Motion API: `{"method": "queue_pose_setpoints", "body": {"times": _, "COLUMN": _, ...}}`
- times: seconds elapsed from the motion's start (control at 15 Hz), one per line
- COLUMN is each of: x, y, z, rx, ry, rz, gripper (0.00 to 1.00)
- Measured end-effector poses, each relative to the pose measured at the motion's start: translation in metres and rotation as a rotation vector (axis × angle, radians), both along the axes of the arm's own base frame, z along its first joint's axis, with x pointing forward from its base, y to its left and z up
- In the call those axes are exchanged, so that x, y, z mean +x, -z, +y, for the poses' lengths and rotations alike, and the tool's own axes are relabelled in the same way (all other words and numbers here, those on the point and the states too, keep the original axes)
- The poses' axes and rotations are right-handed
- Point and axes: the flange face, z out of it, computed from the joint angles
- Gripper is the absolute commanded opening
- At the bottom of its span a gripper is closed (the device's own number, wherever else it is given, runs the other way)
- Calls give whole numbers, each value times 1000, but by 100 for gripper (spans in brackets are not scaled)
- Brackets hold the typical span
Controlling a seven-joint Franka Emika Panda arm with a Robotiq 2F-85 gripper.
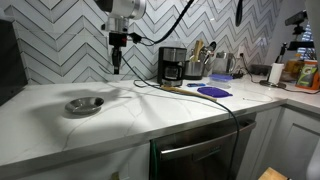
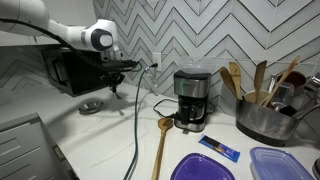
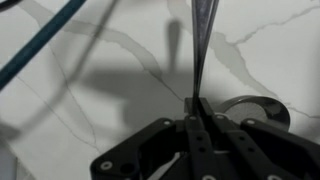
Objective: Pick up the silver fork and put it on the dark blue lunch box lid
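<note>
One gripper (image 3: 197, 108) | jaws closed tight | pinching silver fork (image 3: 203, 40)

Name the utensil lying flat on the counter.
The long wooden spoon beside the coffee maker; the other wooden utensils stand upright in a holder, and the silver fork is in the gripper.

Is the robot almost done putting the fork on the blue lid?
About halfway. Done: the fork is up off the counter, in the air near the bowl. In hand: the gripper is shut on it, and it sticks out sideways. Left: carry it past the coffee maker to the lid, which has no fork on it yet, then let go.
</note>
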Motion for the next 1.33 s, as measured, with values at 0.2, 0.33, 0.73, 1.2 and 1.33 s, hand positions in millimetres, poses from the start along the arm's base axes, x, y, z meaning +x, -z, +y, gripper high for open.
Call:
{"method": "queue_pose_setpoints", "body": {"times": 0.2, "x": -5, "y": -37, "z": -36, "rx": 27, "ry": 86, "rz": -38, "gripper": 2}}
{"method": "queue_pose_setpoints", "body": {"times": 0.33, "x": -8, "y": -61, "z": -67, "rx": 48, "ry": 152, "rz": -68, "gripper": 2}}
{"method": "queue_pose_setpoints", "body": {"times": 0.73, "x": -29, "y": -109, "z": -147, "rx": 65, "ry": 304, "rz": -127, "gripper": 2}}
{"method": "queue_pose_setpoints", "body": {"times": 1.2, "x": -58, "y": -131, "z": -217, "rx": 58, "ry": 499, "rz": -149, "gripper": 2}}
{"method": "queue_pose_setpoints", "body": {"times": 1.33, "x": -67, "y": -134, "z": -240, "rx": 56, "ry": 558, "rz": -150, "gripper": 2}}
